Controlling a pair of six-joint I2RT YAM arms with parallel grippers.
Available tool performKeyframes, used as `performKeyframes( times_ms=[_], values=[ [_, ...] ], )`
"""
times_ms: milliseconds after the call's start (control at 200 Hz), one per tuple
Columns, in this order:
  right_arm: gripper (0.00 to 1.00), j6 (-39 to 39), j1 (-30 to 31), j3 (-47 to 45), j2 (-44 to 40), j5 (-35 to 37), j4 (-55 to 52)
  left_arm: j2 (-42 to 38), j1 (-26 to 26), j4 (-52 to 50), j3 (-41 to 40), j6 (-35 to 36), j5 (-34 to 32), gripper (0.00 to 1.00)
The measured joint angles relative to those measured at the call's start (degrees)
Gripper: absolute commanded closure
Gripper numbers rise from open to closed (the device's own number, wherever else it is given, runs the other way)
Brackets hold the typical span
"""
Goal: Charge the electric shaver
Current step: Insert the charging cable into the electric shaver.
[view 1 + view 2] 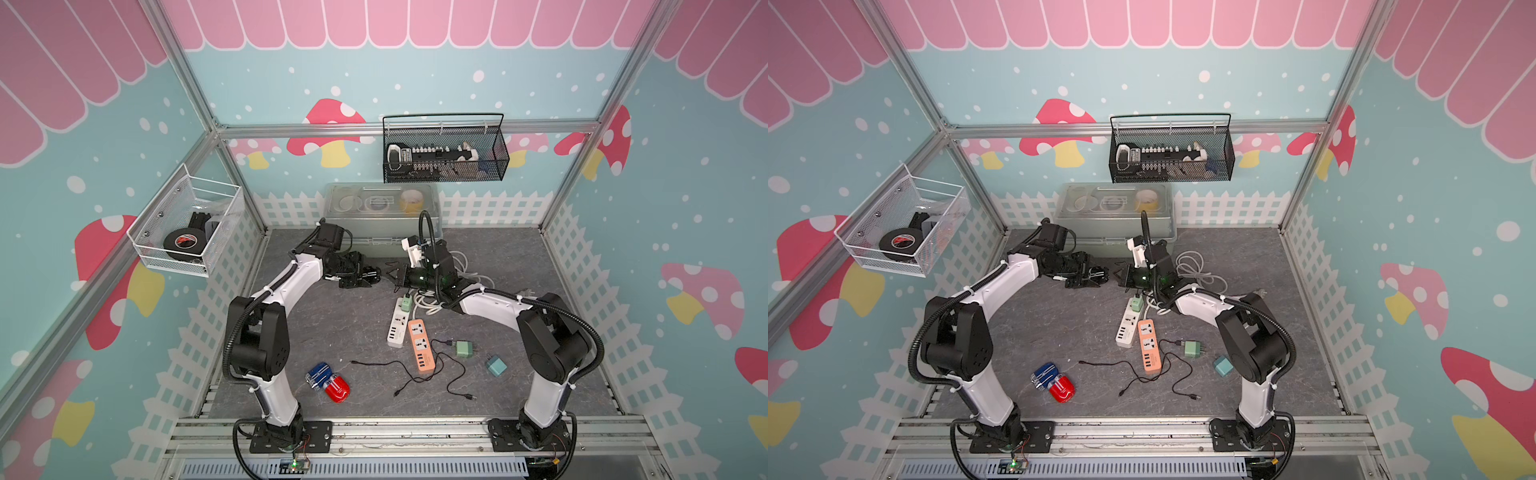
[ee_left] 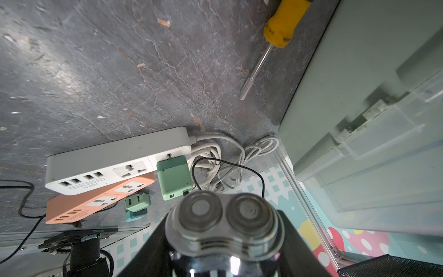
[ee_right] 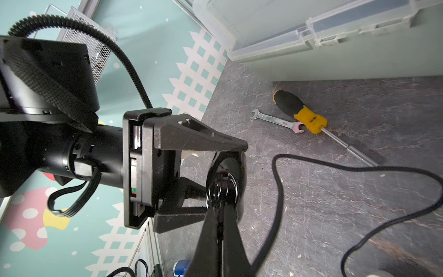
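Two grippers are facing tip to tip mid-table: left gripper (image 1: 374, 275) is clamping the electric shaver (image 2: 223, 215) aloft, right gripper (image 1: 392, 276) is pinching the charging cable (image 3: 278, 191) end at its base. Plug-in step is running, by the look of it; next needs port alignment, then a straight push.

Two power strips (image 1: 398, 326) (image 1: 420, 345); three adapters (image 1: 407, 300) (image 1: 465, 349) (image 1: 496, 366); one screwdriver (image 3: 310, 120); one wrench (image 3: 275, 120).

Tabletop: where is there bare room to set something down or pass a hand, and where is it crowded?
Bare: the mat between the left arm and the white power strip; also the back right corner beside the storage box. Crowded: around the orange power strip, chargers and black cables; a screwdriver lies by the box.
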Motion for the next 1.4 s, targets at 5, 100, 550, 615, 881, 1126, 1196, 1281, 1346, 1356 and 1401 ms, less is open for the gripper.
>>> performKeyframes(
  times_ms=[5, 100, 550, 615, 881, 1126, 1196, 1281, 1346, 1356, 1401],
  values=[
    [1.00, -0.1, 0.0, 0.1, 0.0, 0.0, -0.2, 0.0, 0.0, 0.0, 0.0, 0.0, 0.0, 1.00],
    [1.00, -0.6, 0.0, 0.9, 0.2, -0.3, -1.0, 0.0, 0.0, 0.2, 0.0, -0.4, 0.0, 1.00],
    [1.00, -3.5, -0.7, 3.9, 2.9, -3.0, -3.7, 0.3, -0.1, 0.2, 0.0, -0.9, -2.4, 1.00],
    [1.00, -3.6, -0.7, 3.9, 2.9, -3.1, -3.7, 0.3, -0.1, 0.2, 0.0, -0.9, -2.4, 1.00],
    [1.00, -1.8, -1.6, 0.8, 2.1, -5.5, -0.3, -0.9, -1.0, 0.7, -2.2, -3.5, -2.9, 1.00],
    [1.00, 0.1, -1.6, -1.1, 0.6, -7.5, 1.9, -5.3, -2.4, 1.2, -5.5, -7.8, -5.8, 1.00],
    [1.00, 0.3, -1.5, -1.2, 0.6, -7.8, 2.2, -5.8, -2.8, 1.6, -5.6, -8.6, -5.9, 1.00],
    [1.00, 0.3, -1.6, -1.2, 0.5, -8.0, 2.3, -6.0, -3.0, 1.9, -5.9, -9.3, -6.3, 1.00],
    [1.00, 0.3, -1.7, -1.5, 0.5, -8.1, 2.3, -6.0, -3.1, 2.0, -6.2, -9.5, -6.3, 1.00],
    [1.00, 0.3, -1.7, -1.6, 0.5, -8.1, 2.3, -6.0, -3.1, 2.0, -6.2, -9.5, -6.3, 1.00],
    [1.00, 0.3, -1.7, -2.0, 0.3, -8.2, 2.3, -6.0, -3.2, 2.1, -6.6, -9.5, -6.2, 1.00]
  ],
)
